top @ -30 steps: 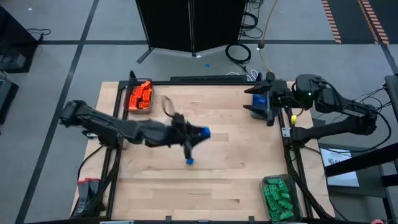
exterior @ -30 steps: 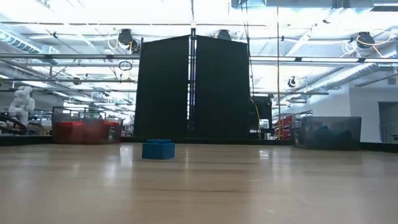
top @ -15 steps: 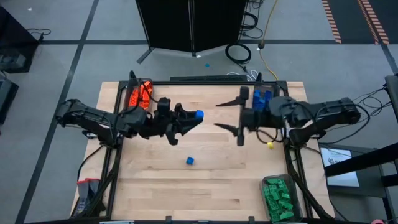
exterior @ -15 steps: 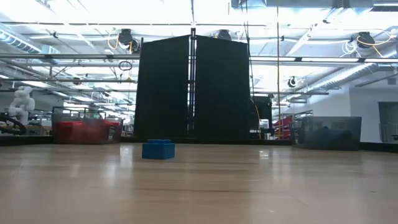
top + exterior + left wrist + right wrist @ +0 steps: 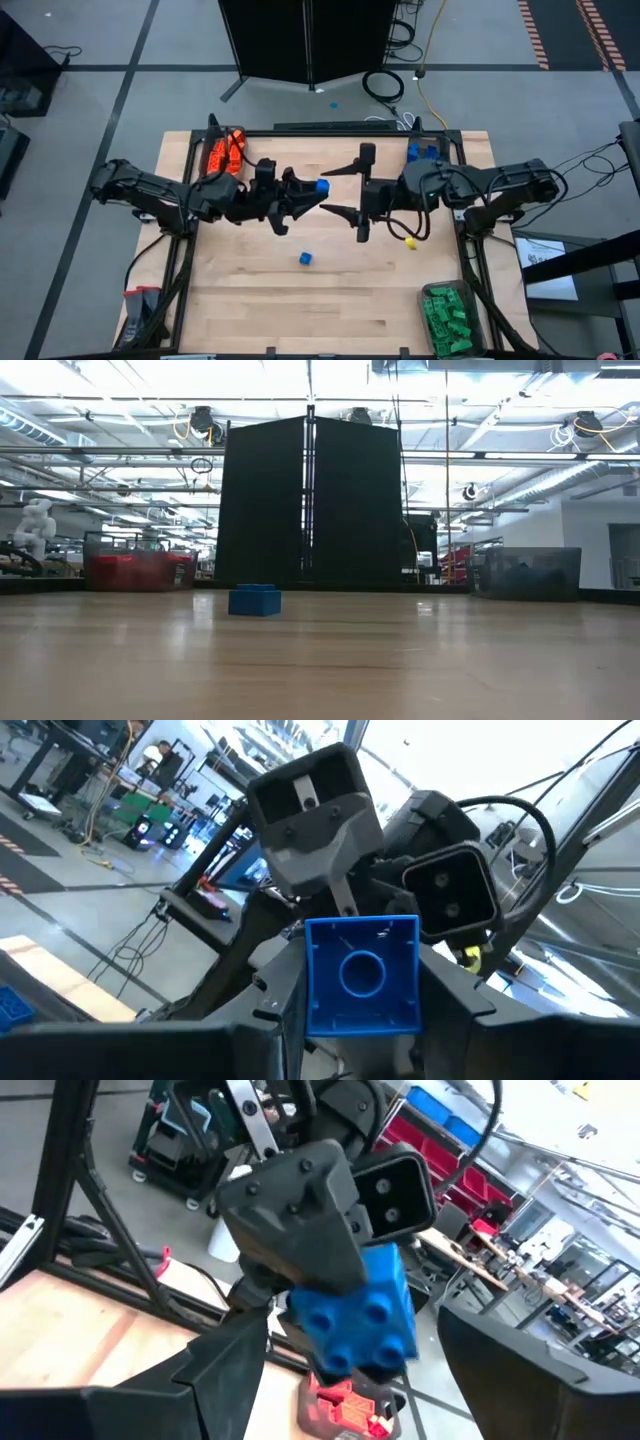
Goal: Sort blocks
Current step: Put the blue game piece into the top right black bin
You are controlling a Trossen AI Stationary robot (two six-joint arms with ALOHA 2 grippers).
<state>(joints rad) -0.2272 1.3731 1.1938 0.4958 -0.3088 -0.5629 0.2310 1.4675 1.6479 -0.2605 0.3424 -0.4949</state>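
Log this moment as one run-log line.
left end effector: holds blue block mid-air | right end effector: open, facing it | loose blue block: on table

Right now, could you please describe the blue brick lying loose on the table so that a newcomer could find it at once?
Start at the light wooden table and look to its middle, just nearer the front edge than the two arms that meet above it. The small blue plastic studded brick lies there alone on bare wood. The other blue brick is off the table, gripped in the left tool.

arms: dark, jointed; cabled | left claw (image 5: 308, 190): black | right claw (image 5: 350, 190): black
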